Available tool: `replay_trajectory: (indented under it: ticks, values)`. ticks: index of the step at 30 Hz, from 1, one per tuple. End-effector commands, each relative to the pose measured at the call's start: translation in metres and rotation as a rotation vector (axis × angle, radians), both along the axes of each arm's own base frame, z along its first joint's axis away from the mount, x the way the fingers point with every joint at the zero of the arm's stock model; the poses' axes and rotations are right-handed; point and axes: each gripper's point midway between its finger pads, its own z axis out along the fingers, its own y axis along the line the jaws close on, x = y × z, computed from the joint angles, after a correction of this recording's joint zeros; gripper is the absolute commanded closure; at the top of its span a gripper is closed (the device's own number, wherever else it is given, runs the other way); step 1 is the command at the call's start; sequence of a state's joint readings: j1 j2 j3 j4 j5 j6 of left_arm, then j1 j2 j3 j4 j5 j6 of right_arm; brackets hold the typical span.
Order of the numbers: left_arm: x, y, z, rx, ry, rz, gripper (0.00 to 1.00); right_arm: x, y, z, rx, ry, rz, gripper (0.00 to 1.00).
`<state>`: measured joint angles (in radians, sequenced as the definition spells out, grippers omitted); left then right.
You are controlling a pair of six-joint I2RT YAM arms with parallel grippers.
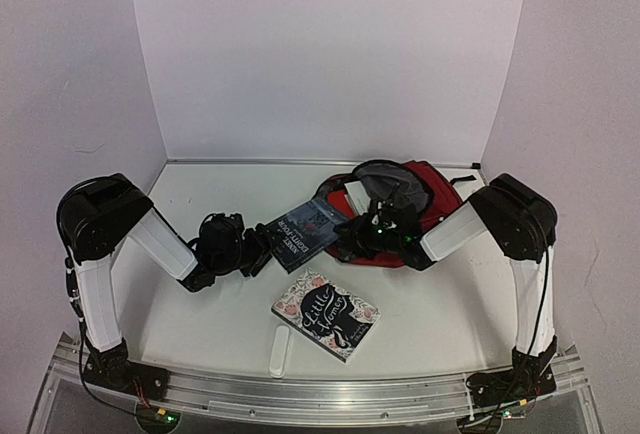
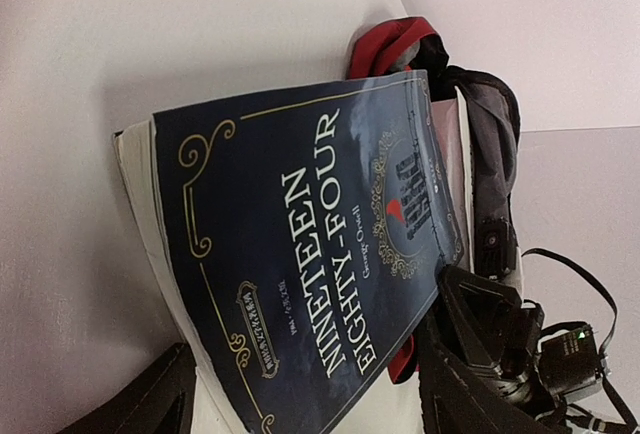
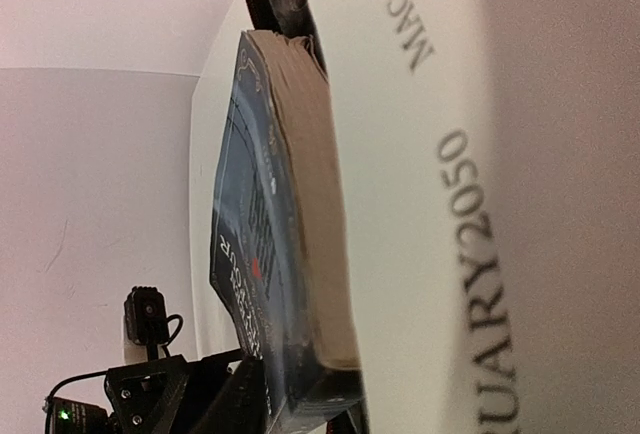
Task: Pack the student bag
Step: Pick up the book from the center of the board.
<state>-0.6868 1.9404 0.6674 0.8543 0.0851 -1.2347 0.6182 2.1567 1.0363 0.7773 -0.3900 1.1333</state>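
The student bag (image 1: pixel 425 186), dark red with grey lining, lies at the back right with its mouth open to the left. My left gripper (image 1: pixel 256 251) is open at the near end of a dark blue book, "Nineteen Eighty-Four" (image 1: pixel 305 228), whose far end reaches the bag's mouth. In the left wrist view the book (image 2: pixel 310 264) lies between my fingers (image 2: pixel 470 354), with the bag's red rim (image 2: pixel 392 42) behind it. My right gripper (image 1: pixel 372 232) is at the bag's mouth; its jaws are hidden. The right wrist view shows the book's page edge (image 3: pixel 310 204) beside a white magazine (image 3: pixel 420 214).
A "Little Women" book (image 1: pixel 326 314) lies flat in the middle front. A small white stick-like object (image 1: pixel 280 351) lies near the front edge. White walls close in the back and both sides. The bag's black strap (image 1: pixel 462 180) trails to the right.
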Motion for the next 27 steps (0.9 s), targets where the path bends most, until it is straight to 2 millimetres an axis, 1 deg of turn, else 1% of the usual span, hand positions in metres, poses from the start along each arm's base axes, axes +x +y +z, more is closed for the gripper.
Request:
replay_trajectory:
  ticks: [1,5,9,12,14,15,21,24,27]
  values:
    - [-0.001,-0.010,0.008,-0.025,-0.006,-0.043,0.21,0.006,0.005,0.018,0.015,-0.039,0.016,0.81]
    - [-0.005,-0.008,0.021,-0.055,-0.034,-0.047,0.19,0.004,0.011,0.049,0.057,-0.083,0.050,0.90]
    - [-0.012,0.002,0.037,-0.074,-0.067,-0.029,0.16,0.004,0.018,0.101,0.127,-0.158,0.091,1.00]
    - [-0.016,0.005,0.053,-0.099,-0.082,-0.023,0.12,0.012,0.019,0.140,0.194,-0.202,0.115,1.00]
    - [-0.018,0.007,0.063,-0.124,-0.100,-0.023,0.10,0.015,0.018,0.158,0.228,-0.218,0.132,1.00]
    - [-0.018,0.006,0.069,-0.136,-0.110,-0.025,0.10,0.017,0.018,0.166,0.242,-0.227,0.139,1.00]
    - [-0.017,0.001,0.087,-0.186,-0.137,-0.040,0.09,0.016,0.016,0.208,0.315,-0.290,0.166,1.00]
    - [-0.016,-0.003,0.096,-0.234,-0.152,-0.048,0.09,0.019,0.012,0.221,0.339,-0.311,0.164,1.00]
    - [-0.014,-0.010,0.103,-0.255,-0.159,-0.068,0.09,0.020,0.010,0.230,0.359,-0.324,0.162,1.00]
